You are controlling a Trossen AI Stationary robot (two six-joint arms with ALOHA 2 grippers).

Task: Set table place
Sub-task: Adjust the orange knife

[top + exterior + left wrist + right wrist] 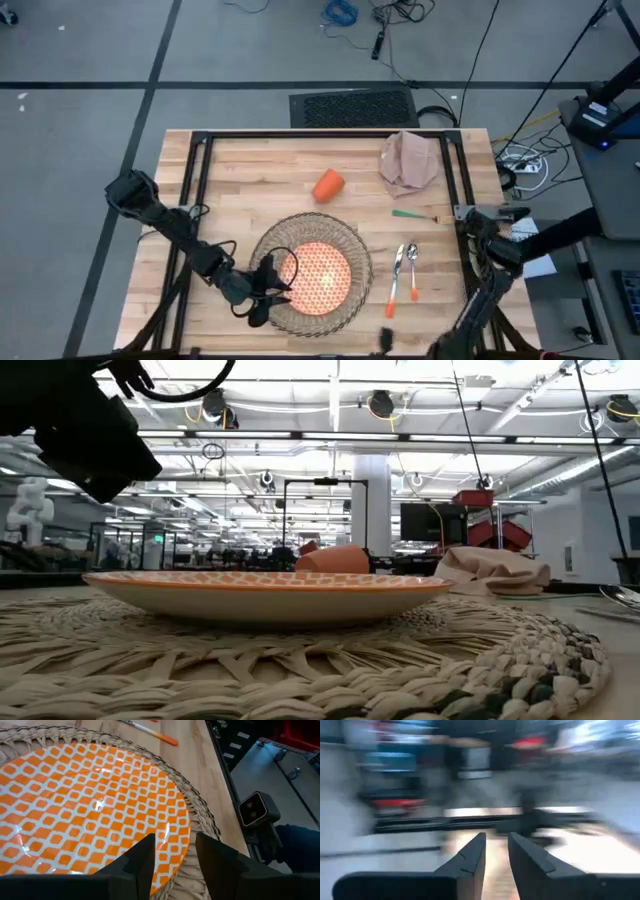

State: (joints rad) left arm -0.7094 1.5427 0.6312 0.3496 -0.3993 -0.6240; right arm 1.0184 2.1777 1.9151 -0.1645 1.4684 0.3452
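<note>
Looking down, we see the plate (322, 275) centred on the placemat (352, 242) near the bench's (250, 170) front edge, the left gripper (268, 292) at the plate's left rim, the right gripper (478, 222) by the front edge. Level across, the cup (332, 558) lies tipped beyond the plate, the napkin (492, 570) to its right. Our left wrist shows fingers (142, 860) parted over the plate rim, gripping nothing; our right wrist shows fingers (472, 857) slightly apart, empty.
</note>
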